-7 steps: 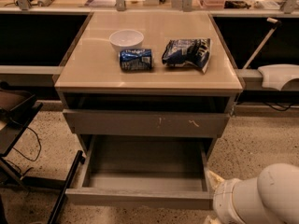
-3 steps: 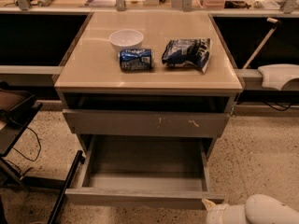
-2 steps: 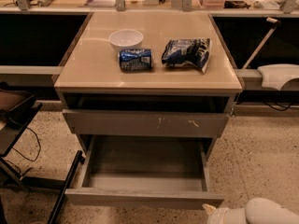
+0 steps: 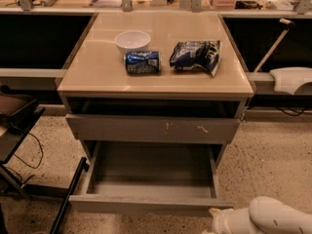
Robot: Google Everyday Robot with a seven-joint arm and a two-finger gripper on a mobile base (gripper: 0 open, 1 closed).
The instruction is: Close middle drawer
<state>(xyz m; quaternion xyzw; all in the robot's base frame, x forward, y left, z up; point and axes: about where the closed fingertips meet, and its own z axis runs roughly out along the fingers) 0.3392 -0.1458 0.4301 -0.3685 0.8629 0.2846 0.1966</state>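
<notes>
The middle drawer [image 4: 146, 204] is pulled far out of the cabinet. It is a wide, shallow grey box with a plain flat face panel, and its inside [image 4: 153, 167] is bare. My gripper [image 4: 218, 221] sits low at the bottom right, just beside and below the right front corner of the drawer's face. The white rounded arm [image 4: 273, 218] runs off behind it to the right. I cannot tell whether the gripper touches the face.
Above is a grey drawer face with pale scratch marks [image 4: 151, 129]. On the tan countertop [image 4: 92, 74] stand a white bowl [image 4: 132, 40], a lying blue can [image 4: 142, 62] and a dark chip bag [image 4: 196, 54]. A black frame [image 4: 68, 194] stands at the left.
The white arm has dropped lower in the bottom right corner. The drawer has not moved.
</notes>
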